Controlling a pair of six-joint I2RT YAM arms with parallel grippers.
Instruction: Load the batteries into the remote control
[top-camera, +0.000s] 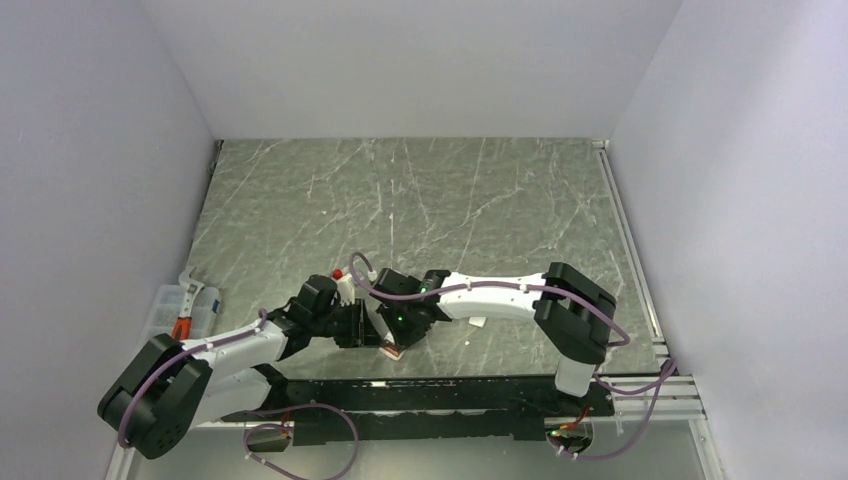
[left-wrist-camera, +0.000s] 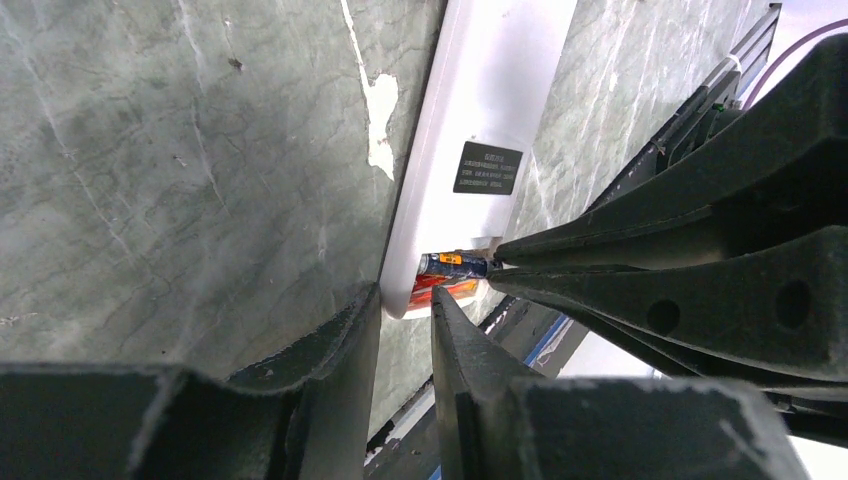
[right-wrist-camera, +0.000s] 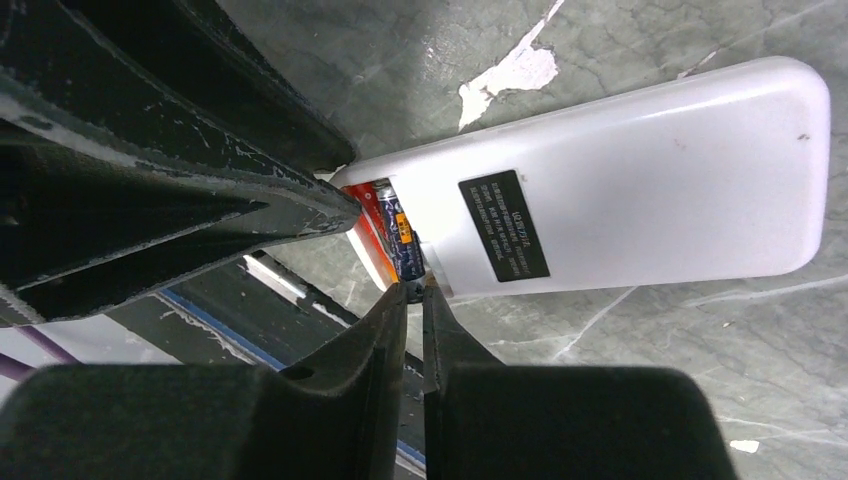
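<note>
The remote control (right-wrist-camera: 650, 170) lies white back up on the table, dark label showing, its battery bay open at the near end. My left gripper (left-wrist-camera: 405, 300) is part open around that end's corner, one finger on each side. A dark blue battery (right-wrist-camera: 402, 240) lies in the bay, beside a red-orange one. My right gripper (right-wrist-camera: 414, 290) is nearly closed, its tips pinching the battery's outer end. In the left wrist view the battery (left-wrist-camera: 455, 263) meets the right gripper's fingertips (left-wrist-camera: 500, 262). From above, both grippers meet over the remote control (top-camera: 392, 348) near the table's front edge.
A small flat white piece (top-camera: 478, 322) lies on the table just right of the grippers. A clear tray (top-camera: 165, 305) with hand tools sits at the left edge. The black mounting rail (top-camera: 450, 395) runs along the front, close under the remote.
</note>
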